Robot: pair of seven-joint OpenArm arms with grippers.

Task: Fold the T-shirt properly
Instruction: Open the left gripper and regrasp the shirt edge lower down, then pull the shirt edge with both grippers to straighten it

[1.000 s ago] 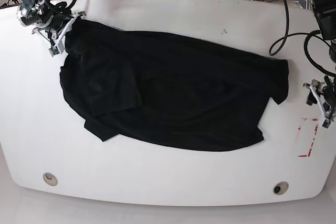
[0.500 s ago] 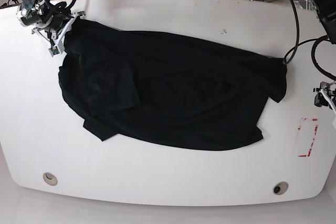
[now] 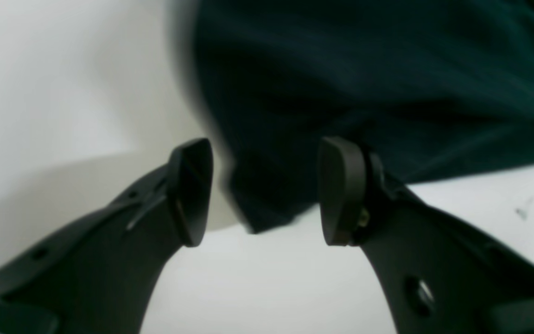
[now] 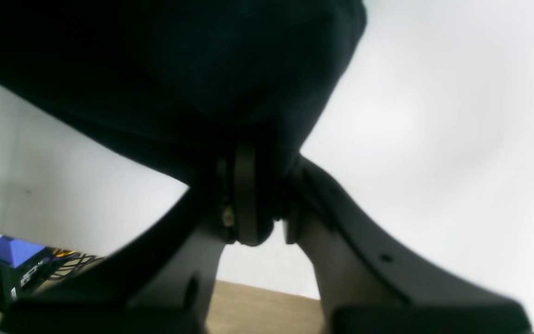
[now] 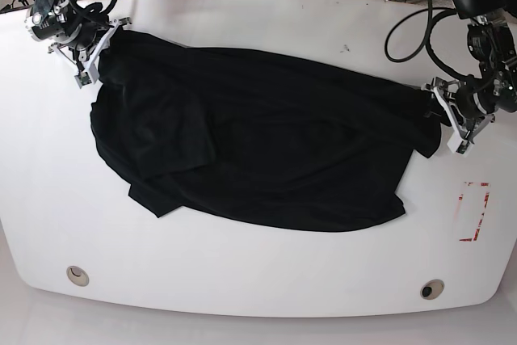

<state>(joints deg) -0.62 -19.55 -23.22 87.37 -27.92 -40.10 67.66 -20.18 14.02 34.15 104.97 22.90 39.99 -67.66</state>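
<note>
The black T-shirt (image 5: 266, 151) lies spread out and creased across the white table (image 5: 242, 280), one sleeve folded over its left part. At the back left, my right gripper (image 5: 90, 62) is shut on the shirt's corner; the right wrist view shows that gripper (image 4: 257, 204) pinching dark cloth of the T-shirt (image 4: 179, 69). My left gripper (image 5: 444, 115) is at the shirt's right edge. Seen from the left wrist, the left gripper (image 3: 264, 195) is open, with a corner of the T-shirt (image 3: 364, 69) reaching between its fingers (image 3: 190, 192), untouched by the pads.
A red marked rectangle (image 5: 474, 212) sits on the table near the right edge. Two round holes (image 5: 77, 275) (image 5: 431, 289) lie near the front edge. Cables (image 5: 436, 30) trail over the back right of the table.
My left gripper has come in from the table's right edge to the shirt's right corner. The right gripper holds its grip, and the shirt's left part has hardly moved.
</note>
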